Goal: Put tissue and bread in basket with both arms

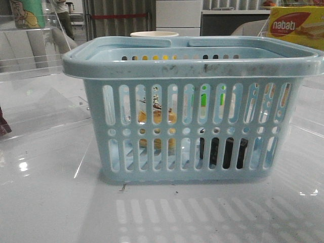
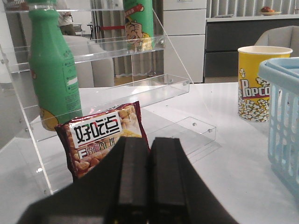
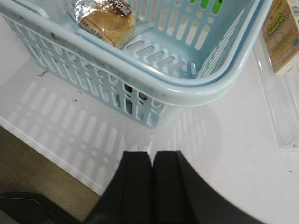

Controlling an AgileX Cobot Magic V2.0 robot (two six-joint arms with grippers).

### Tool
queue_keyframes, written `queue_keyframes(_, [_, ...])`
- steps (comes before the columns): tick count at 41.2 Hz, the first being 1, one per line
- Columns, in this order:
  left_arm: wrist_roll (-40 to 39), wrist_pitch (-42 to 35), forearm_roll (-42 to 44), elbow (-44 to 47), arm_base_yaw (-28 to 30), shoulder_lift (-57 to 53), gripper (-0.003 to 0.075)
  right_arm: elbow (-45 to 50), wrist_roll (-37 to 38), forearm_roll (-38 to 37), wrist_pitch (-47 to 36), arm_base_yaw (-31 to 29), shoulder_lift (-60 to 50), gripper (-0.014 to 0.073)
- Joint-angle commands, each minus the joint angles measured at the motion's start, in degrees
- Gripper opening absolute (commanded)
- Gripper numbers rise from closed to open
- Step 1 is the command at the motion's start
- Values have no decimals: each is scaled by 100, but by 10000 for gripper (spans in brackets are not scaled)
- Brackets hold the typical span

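It looks like a mock shop set up in an office or lab: beside the basket (image 1: 192, 109) stand clear acrylic display shelves (image 2: 117, 88) stocked with a green bottle (image 2: 53, 70) and a snack packet (image 2: 100, 137), with a popcorn tub (image 2: 259, 81) near it; behind, white cabinets (image 2: 184, 37) and a sofa (image 2: 280, 37)

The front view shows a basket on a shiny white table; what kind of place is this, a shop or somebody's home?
Probably a lab or office mock-up of a shop, not a real store. Packaged snacks sit on a clear acrylic display shelf: a green bottle and a snack packet. A pale blue basket stands on the table, with cabinets and a person behind.
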Motion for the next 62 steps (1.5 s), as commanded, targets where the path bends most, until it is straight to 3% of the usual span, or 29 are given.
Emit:
queue_keyframes(1, [-66, -566, 10, 0, 9, -110, 90, -145, -26, -99, -342, -12, -31, 57])
queue_keyframes(46, [-267, -609, -3, 0, -72, -110, 90, -86, -26, -98, -361, -15, -148, 57])
queue_keyframes(54, [-267, -609, -3, 0, -72, -110, 90, 488, -26, -94, -1031, -841, -822, 57])
queue_keyframes(62, [-267, -609, -3, 0, -72, -110, 90, 1805, -26, -94, -2722, -2024, -2180, 57])
